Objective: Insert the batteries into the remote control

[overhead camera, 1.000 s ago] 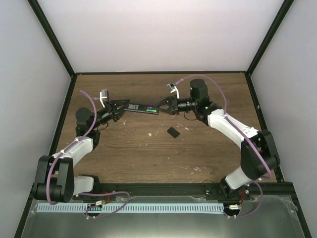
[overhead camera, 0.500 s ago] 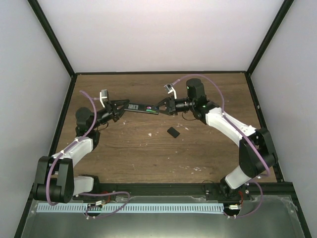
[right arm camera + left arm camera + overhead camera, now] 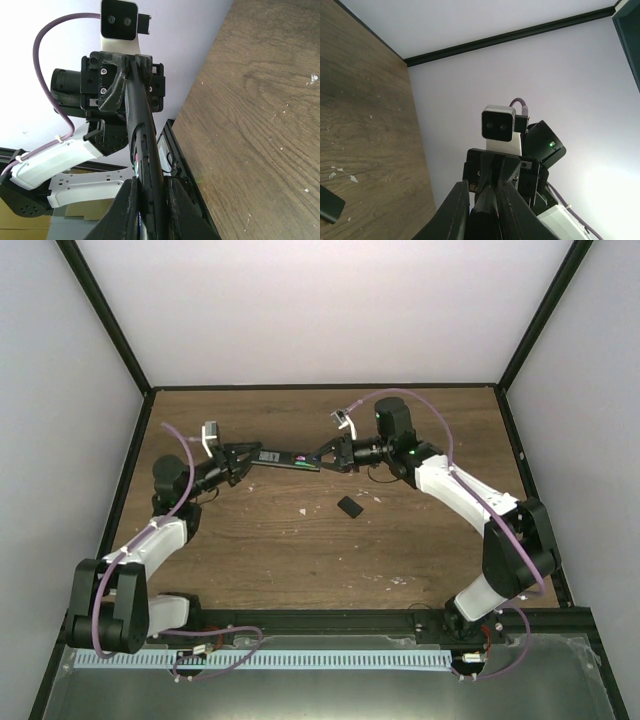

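Note:
The remote control [image 3: 285, 457] is a slim black bar held above the table between both arms. My left gripper [image 3: 243, 456] is shut on its left end, and in the left wrist view the bar [image 3: 487, 212] sits tight between the fingers [image 3: 454, 210]. My right gripper [image 3: 322, 458] is shut on the right end; its pads [image 3: 124, 210] press both sides of the remote [image 3: 141, 125]. The batteries [image 3: 308, 462] show as small green and purple marks in the open compartment near the right gripper, and as a coloured sliver [image 3: 135, 161] in the right wrist view.
A small black cover piece [image 3: 350, 507] lies on the wooden table [image 3: 300, 550] below the remote, also at the lower left edge of the left wrist view [image 3: 327, 205]. Black frame rails border the table. Pale crumbs dot the wood.
The right gripper's jaws have closed further onto the remote's right end, and the right arm has shifted slightly left. The left arm and remote have stayed put.

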You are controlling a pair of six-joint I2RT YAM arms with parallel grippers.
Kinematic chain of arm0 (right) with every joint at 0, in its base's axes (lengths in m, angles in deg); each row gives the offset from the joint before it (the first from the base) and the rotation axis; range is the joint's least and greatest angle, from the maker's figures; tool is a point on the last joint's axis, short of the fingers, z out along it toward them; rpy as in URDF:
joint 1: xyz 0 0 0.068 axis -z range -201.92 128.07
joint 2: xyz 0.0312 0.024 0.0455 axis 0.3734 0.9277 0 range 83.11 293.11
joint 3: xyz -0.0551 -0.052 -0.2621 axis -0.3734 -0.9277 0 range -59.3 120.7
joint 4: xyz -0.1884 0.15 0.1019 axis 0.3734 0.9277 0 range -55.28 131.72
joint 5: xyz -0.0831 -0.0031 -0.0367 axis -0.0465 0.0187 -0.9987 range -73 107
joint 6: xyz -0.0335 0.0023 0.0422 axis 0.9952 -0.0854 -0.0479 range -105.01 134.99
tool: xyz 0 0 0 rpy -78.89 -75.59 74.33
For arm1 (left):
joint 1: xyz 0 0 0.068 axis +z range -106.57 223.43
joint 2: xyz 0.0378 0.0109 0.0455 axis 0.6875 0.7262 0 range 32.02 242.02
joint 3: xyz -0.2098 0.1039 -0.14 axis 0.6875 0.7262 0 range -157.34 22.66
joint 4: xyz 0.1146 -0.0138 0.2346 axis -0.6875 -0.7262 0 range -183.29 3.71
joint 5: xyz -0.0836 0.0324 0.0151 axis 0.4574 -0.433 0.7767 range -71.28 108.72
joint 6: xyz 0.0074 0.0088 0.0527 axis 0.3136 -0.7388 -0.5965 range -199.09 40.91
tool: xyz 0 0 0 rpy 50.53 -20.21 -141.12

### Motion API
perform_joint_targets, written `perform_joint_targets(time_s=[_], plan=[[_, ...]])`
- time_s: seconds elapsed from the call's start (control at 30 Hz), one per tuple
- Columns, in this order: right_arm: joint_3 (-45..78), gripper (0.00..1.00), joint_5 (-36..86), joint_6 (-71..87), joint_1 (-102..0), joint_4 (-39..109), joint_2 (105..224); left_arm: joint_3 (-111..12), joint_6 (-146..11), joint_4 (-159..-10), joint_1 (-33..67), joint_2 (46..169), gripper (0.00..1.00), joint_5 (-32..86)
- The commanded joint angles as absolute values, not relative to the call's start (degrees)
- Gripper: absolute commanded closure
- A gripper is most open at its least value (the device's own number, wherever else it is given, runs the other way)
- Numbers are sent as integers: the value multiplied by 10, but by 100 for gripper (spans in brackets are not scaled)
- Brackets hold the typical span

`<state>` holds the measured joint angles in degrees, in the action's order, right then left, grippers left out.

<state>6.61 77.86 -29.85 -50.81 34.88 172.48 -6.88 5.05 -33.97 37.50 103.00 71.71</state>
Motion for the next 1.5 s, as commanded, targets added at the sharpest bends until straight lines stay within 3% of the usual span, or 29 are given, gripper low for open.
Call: perform_joint_targets(time_s=[0.0,0.2,0.43,0.8,1.23,1.47], plan=[[102,97,747,-263,-515,394,1726,-98,-12,-397,372,1007,100,724],[106,89,772,-287,-515,367,1732,-127,-96,-502,371,983,100,722],[113,82,783,-290,-515,366,1743,-132,-103,-503,367,985,100,717],[123,81,789,-296,-516,360,1754,-142,-115,-510,353,994,100,712],[131,94,771,-274,-519,401,1763,-158,-152,-552,332,992,100,701],[128,88,751,-255,-518,416,1751,-154,-151,-551,332,993,100,695]])
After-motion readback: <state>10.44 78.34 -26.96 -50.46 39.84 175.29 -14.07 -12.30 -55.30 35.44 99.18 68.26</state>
